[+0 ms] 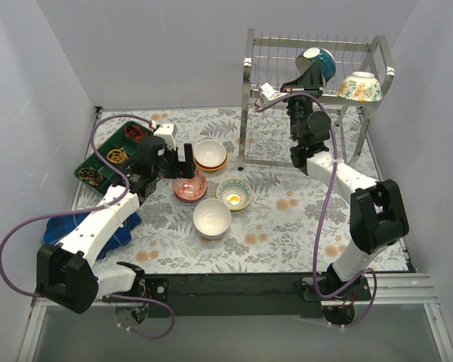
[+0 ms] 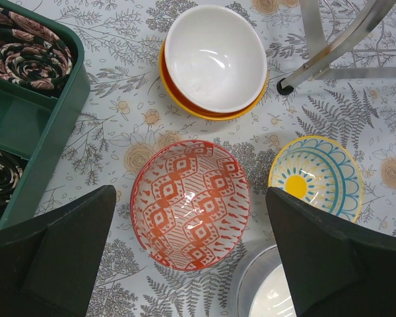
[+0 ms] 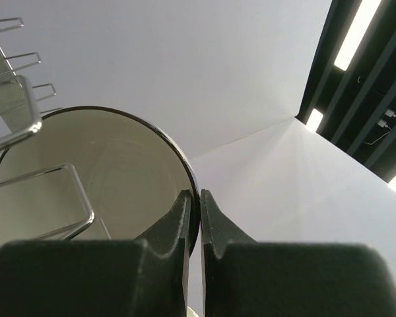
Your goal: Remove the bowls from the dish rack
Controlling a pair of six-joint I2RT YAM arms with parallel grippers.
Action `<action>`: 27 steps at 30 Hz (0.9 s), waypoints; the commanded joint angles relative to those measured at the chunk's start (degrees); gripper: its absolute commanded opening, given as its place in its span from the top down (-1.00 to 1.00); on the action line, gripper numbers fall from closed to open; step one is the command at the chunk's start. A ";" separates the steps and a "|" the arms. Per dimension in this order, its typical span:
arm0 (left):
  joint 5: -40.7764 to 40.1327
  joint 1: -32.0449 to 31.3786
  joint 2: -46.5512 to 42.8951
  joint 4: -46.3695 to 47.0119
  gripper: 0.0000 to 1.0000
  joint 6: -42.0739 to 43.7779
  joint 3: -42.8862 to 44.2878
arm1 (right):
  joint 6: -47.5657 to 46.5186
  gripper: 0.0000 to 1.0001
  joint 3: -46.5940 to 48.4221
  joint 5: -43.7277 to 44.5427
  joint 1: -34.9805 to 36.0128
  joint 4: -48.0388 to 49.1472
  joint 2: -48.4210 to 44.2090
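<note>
The chrome dish rack [image 1: 377, 56] stands at the back right. On its top shelf a teal bowl [image 1: 322, 60] stands on edge and a floral bowl [image 1: 360, 87] sits to its right. My right gripper [image 1: 308, 72] is shut on the teal bowl's rim; in the right wrist view the fingers [image 3: 185, 218] pinch the dark rim of its white inside [image 3: 112, 178]. My left gripper [image 1: 179, 160] is open above a red-patterned bowl [image 2: 190, 201] on the table. Near it are a white bowl in an orange one [image 2: 214, 59], a yellow-teal bowl [image 2: 317, 175] and a white bowl [image 1: 211, 217].
A green compartment tray [image 1: 106, 154] with coiled items sits at the back left, beside my left gripper. A blue cloth [image 1: 60, 226] lies under the left arm. The rack's foot [image 2: 287, 84] stands close to the orange bowl.
</note>
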 commanded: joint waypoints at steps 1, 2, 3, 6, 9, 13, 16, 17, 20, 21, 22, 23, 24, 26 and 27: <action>0.57 0.14 -0.65 0.41 -0.96 0.49 -0.07 | -0.81 0.97 0.00 -0.35 0.82 9.84 -4.41; 0.57 0.22 -0.74 0.33 -0.97 0.49 -0.16 | -0.99 0.97 -0.17 -0.44 0.91 10.89 -4.84; 0.66 0.14 -0.74 0.33 -0.96 0.49 -0.07 | -1.25 0.97 -0.26 -0.70 1.17 11.34 -5.02; 0.66 0.23 -0.65 0.33 -0.96 0.49 -0.07 | -1.78 0.97 -0.44 -1.14 1.44 13.88 -5.64; 0.84 0.23 -0.74 0.33 -0.96 0.49 -0.07 | -1.78 0.97 -0.26 -1.14 1.79 14.77 -6.34; 0.84 0.22 -0.65 0.33 -0.96 0.58 -0.07 | -1.61 0.97 -0.26 -0.97 2.14 15.38 -7.48; 0.93 0.22 -0.65 0.41 -0.97 0.49 -0.07 | -1.25 0.97 -0.88 -0.71 2.67 15.65 -9.32; 1.01 0.14 -0.65 0.33 -0.96 0.49 -0.07 | -1.08 0.97 -1.31 -0.18 2.93 15.73 -9.68; 1.01 0.23 -0.74 0.33 -0.97 0.49 -0.07 | 0.24 0.97 -2.28 0.87 3.81 15.82 -11.70; 1.10 0.23 -0.74 0.33 -0.97 0.49 0.02 | 0.85 0.97 -3.07 1.22 4.07 15.74 -12.40; 1.10 0.14 -0.74 0.33 -0.96 0.49 0.02 | 1.99 0.97 -3.60 1.66 4.42 15.21 -13.80; 1.10 0.22 -0.65 0.33 -0.96 0.58 -0.07 | 2.52 0.97 -4.13 2.62 5.12 14.95 -14.51; 1.10 0.23 -0.74 0.33 -0.96 0.49 0.02 | 3.22 0.97 -5.52 3.16 5.48 14.60 -15.39; 1.10 0.14 -1.00 0.33 -0.96 0.49 0.02 | 5.33 0.97 -7.02 4.65 6.79 12.84 -18.28; 1.19 0.22 -1.01 0.33 -0.96 0.41 0.02 | 6.21 0.97 -7.90 5.26 7.32 11.88 -19.25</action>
